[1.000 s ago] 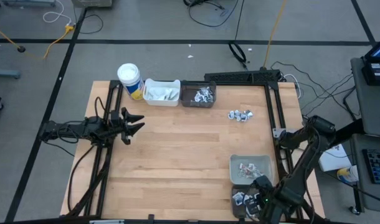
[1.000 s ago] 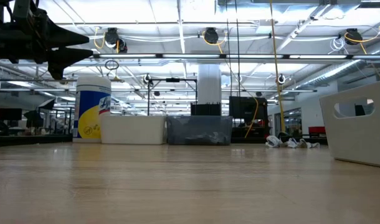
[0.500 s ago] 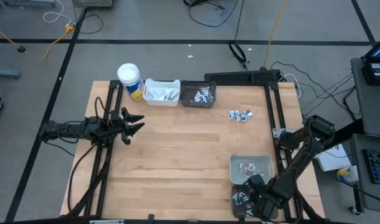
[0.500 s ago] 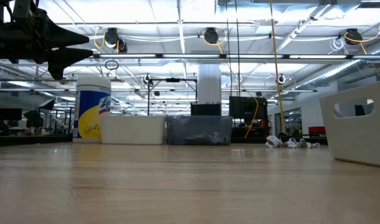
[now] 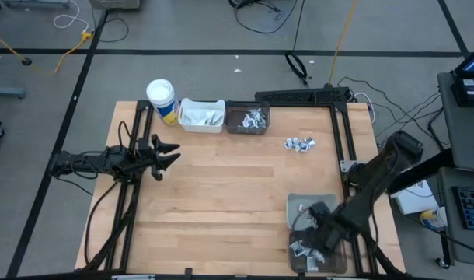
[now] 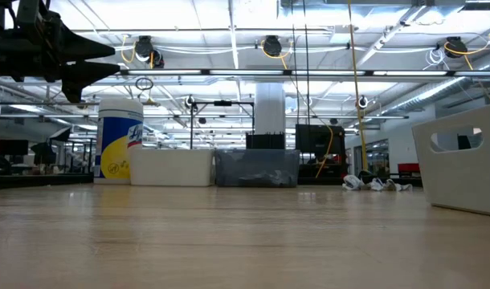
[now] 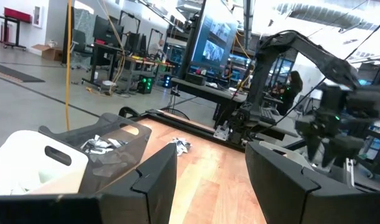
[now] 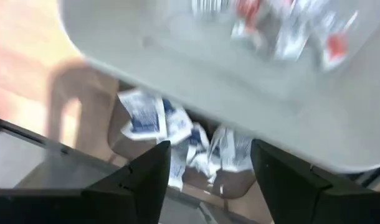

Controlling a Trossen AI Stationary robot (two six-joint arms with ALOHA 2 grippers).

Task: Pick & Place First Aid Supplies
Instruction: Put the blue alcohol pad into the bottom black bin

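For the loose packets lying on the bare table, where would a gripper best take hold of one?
The loose packets lie in a small, crumpled cluster with raised edges. Probably best: come straight down and pinch a raised edge of a packet at the cluster's rim, since flat parts hug the table.

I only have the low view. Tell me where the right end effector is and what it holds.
Observer: The right end effector is over the dark rectangular plastic bin at the table's near right corner, next to the grey rectangular plastic bin.
Operator: Report its fingers.
Observer: Apart, nothing between them. Small white packets with blue print lie in the dark bin below.
Operator: Give me the left arm.
Observer: The left end effector is open and empty above the table's left side.
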